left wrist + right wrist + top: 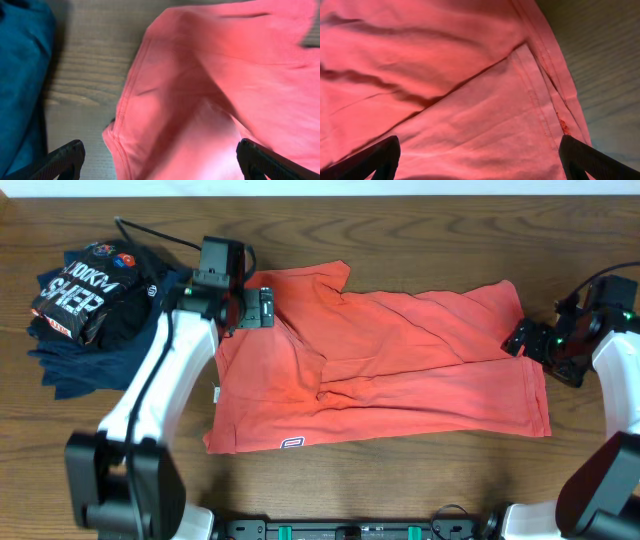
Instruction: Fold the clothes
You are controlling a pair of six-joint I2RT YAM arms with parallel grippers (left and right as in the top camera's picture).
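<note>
The T-shirt lies spread on the counter — left jaws and right jaws gape empty over its opposite ends.

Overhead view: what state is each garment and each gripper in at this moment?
coral-red T-shirt: spread on the table, partly folded over itself, creased, not gripped.
left gripper: open, over the shirt's upper left edge.
right gripper: open, over the shirt's right edge.
black printed shirt: folded, on top of the navy pile.
navy garments: folded, stacked at the left.
</note>
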